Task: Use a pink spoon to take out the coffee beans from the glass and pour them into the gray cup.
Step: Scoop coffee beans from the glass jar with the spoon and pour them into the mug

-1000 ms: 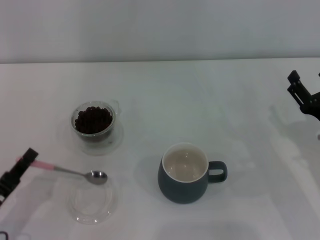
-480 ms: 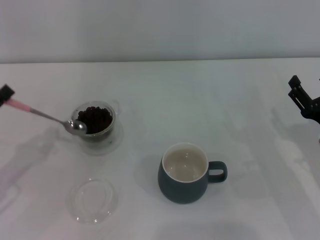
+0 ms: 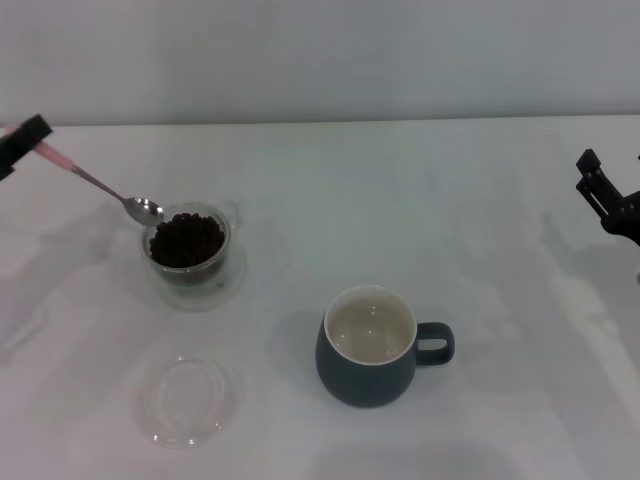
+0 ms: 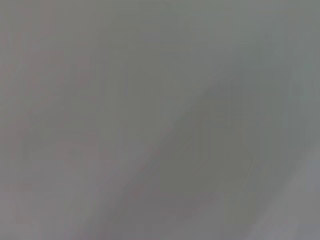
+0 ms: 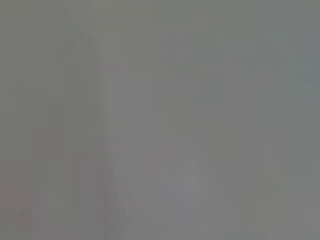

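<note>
Head view: left gripper at the far left edge, closed on the pink handle of the pink spoon, whose bowl hangs at the rim of the glass holding coffee beans. Gray cup near centre of the table. Clear dish nearer. Right gripper far right, fingers parted, holding nothing. Wrist views: featureless grey.

We see a pink-handled, silver-bowled spoon, dark brown beans, clear glass, and a blue-gray, cream-lined cup.
</note>
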You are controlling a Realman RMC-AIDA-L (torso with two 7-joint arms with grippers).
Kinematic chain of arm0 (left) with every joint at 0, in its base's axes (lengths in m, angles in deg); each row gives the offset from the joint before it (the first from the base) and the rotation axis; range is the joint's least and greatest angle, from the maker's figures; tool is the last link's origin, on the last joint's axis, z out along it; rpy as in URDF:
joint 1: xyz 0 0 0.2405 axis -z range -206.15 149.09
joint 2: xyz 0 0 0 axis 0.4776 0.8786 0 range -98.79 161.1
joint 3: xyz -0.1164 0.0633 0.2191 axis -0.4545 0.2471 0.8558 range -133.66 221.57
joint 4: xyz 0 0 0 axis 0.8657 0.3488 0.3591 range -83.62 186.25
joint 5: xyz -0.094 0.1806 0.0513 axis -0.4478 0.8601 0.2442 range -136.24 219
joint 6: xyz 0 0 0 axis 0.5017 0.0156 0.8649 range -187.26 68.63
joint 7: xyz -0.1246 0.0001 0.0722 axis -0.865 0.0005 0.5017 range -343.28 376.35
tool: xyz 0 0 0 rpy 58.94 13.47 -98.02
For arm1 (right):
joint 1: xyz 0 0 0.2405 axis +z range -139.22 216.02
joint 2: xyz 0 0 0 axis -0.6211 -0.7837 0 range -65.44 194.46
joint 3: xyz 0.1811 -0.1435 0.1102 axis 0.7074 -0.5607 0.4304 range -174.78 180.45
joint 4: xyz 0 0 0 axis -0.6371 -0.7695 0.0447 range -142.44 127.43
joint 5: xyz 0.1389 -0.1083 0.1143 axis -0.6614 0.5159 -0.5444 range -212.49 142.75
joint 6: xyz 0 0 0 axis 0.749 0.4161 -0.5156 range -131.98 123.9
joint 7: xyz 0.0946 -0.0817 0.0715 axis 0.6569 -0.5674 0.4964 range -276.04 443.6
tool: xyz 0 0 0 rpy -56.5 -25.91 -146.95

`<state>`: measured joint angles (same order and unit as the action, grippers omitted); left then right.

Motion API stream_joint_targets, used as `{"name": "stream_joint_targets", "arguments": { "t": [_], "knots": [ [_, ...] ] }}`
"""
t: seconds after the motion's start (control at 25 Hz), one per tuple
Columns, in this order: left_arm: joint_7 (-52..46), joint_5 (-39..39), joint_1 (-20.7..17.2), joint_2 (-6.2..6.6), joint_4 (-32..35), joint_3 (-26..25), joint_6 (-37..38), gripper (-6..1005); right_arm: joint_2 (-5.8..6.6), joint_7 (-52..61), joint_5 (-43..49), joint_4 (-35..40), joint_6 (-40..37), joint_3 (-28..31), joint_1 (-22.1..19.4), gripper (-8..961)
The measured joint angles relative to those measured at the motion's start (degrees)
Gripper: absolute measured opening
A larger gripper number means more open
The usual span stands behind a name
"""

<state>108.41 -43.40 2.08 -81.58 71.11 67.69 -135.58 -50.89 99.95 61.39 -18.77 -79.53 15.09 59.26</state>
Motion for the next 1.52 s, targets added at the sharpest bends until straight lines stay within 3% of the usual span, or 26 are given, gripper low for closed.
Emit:
{"name": "stream_joint_targets", "arguments": {
  "t": [0.12, 0.24, 0.6, 0.88, 1.04, 1.32, 1.52],
  "knots": [
    [0.1, 1.7, 0.9, -0.51, 0.0, 0.0, 2.3, 134, 0.0, 0.0, -0.2, 0.2, 0.0, 0.2, 0.3, 871],
    [2.6, 2.4, 1.7, -1.95, 0.0, 0.0, 5.6, 134, 0.0, 0.0, -0.4, 0.6, 0.0, 0.2, 0.4, 871],
    [4.1, 2.8, 3.7, -3.11, 0.1, 4.1, 8.9, 133, 0.0, 0.0, -0.4, 1.0, 0.0, 0.2, 0.3, 871],
    [3.5, 2.8, 4.0, -5.3, 0.1, 4.4, 12.0, 133, 0.0, 0.0, -0.4, 0.4, 0.0, 0.2, -0.3, 871],
    [2.3, 2.4, 3.6, -5.56, 0.0, 4.4, 12.1, 133, 0.0, 0.0, -0.3, 0.1, 0.0, 0.0, -0.6, 871],
    [-11.8, 2.2, 1.9, -5.54, 0.0, 4.4, 12.1, 133, 0.0, 0.0, -0.3, -0.4, 0.0, -0.1, -0.7, 870],
    [-14.7, 2.0, 1.0, -5.43, 0.1, 4.0, 11.8, 133, 0.0, 0.0, 0.0, -0.4, -0.4, -0.1, -0.7, 870]
  ]
}}
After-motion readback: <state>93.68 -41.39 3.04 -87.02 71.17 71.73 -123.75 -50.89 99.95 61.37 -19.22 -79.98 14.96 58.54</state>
